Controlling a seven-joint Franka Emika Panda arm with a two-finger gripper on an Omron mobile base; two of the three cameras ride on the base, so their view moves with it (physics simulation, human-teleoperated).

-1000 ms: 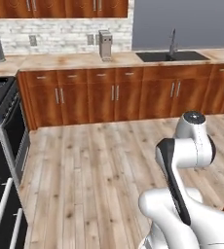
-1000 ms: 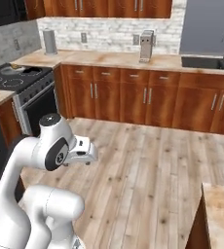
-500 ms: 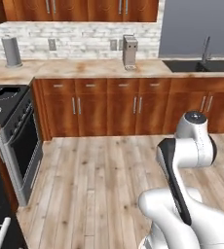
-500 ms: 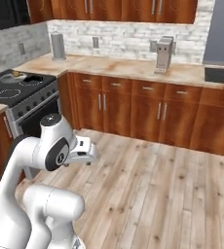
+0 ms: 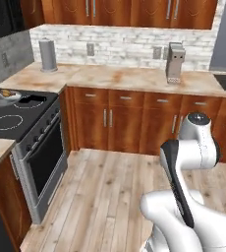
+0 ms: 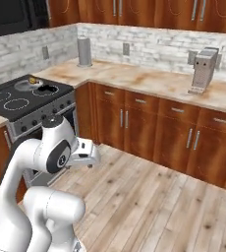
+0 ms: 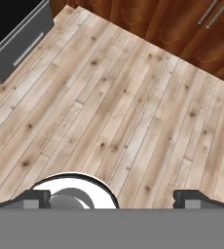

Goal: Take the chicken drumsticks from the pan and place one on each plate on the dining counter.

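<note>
1. Plainly, you are at the approach step: the arm is folded over the wood floor, and the claw looks down at bare planks with nothing between its tips.
2. The claw stands open. In the hand view its two dark tips sit far apart at the bottom edge, one at lower left and one at lower right.
3. The pan sits on the stove at the left edge of the left base view, on the far burner. In the right base view you find it at upper left, well apart from the claw.
4. The drumsticks show as a small orange-tan speck inside the pan. I judge both are there, but they are too small to count.
5. Their long axis and which way they point cannot be told at this size. The pan's black handle shows in the left base view, reaching to the right.
6. The next move, as I judge it, calls for bringing the base closer to the stove, then raising the arm over the pan so the hand view shows the pieces.
7. Once you see them, turn the claw so its tips close across a drumstick's narrow width, not along its length.
8. No plates or dining bench are visible here, so that leg comes later.
</note>
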